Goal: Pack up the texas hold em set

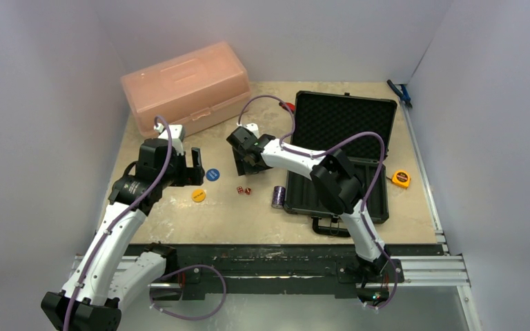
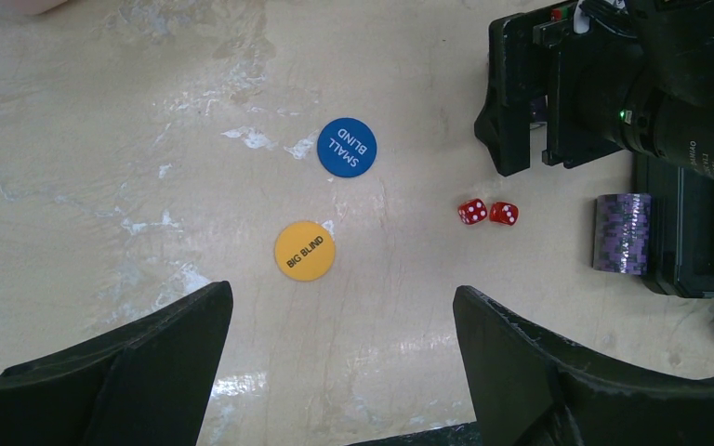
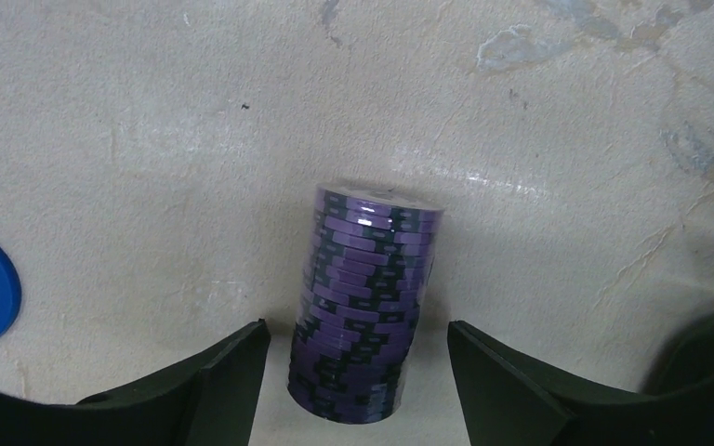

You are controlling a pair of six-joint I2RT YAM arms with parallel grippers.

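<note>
On the beige marbled tabletop [image 1: 248, 221] the left gripper [image 2: 342, 307] hangs spread near the orange disc [image 2: 304, 251]. Farther right, the right gripper [image 3: 353, 348] has its jaws apart either side of a purple chip stack [image 3: 367, 279], not touching it. The chips look shrink-wrapped together, slick and weighty, so I'd pinch mid-stack, squarely, then carry it to the open briefcase [image 1: 348, 114] beyond.

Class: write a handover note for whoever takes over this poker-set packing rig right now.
Left gripper: open, empty, by the orange BIG BLIND disc and blue SMALL BLIND disc.
Right gripper: open, straddling one purple chip stack on the table.
Second purple chip stack and two small red dice lie outside the open black foam-lined plastic briefcase.
Done: nothing visibly packed.
Left: load everything, shut case.
</note>
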